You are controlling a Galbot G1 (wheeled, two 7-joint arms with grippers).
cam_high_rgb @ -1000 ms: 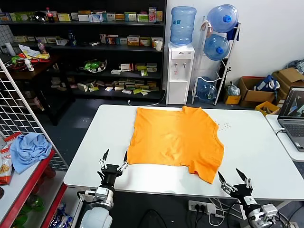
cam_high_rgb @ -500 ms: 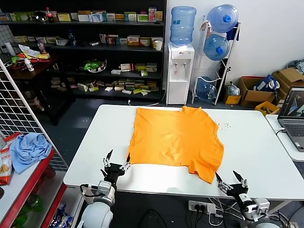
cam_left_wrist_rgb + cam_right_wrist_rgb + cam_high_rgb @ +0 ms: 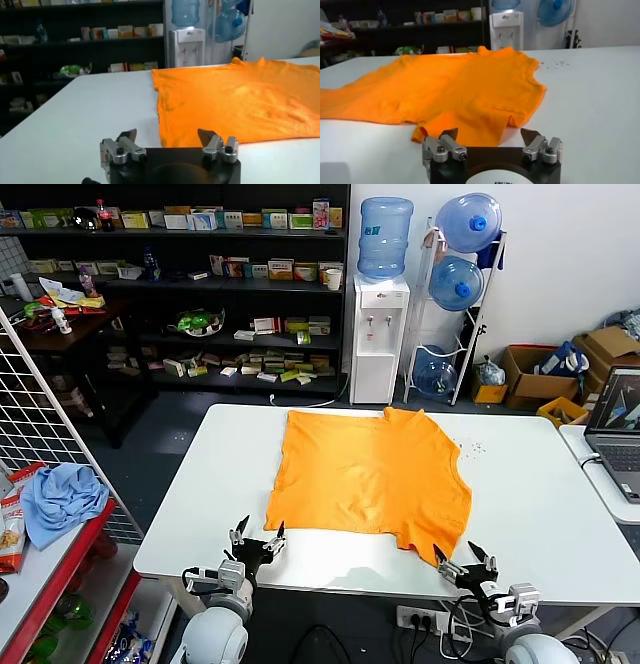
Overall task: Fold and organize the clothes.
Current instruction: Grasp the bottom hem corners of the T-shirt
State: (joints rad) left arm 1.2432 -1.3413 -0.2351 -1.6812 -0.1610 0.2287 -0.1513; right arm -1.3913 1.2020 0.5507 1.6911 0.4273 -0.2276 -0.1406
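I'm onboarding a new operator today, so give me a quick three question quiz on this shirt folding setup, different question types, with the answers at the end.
1. True or false: the orange T-shirt lies spread flat on the white table.
2. Multiple choice: the left gripper is A) shut on the shirt's hem, B) open at the table's near edge, just short of the shirt's near left corner, C) raised above the collar.
3. Fill in: the right gripper is open near the shirt's near right ____.

Key: 1 true. 2 B. 3 corner.
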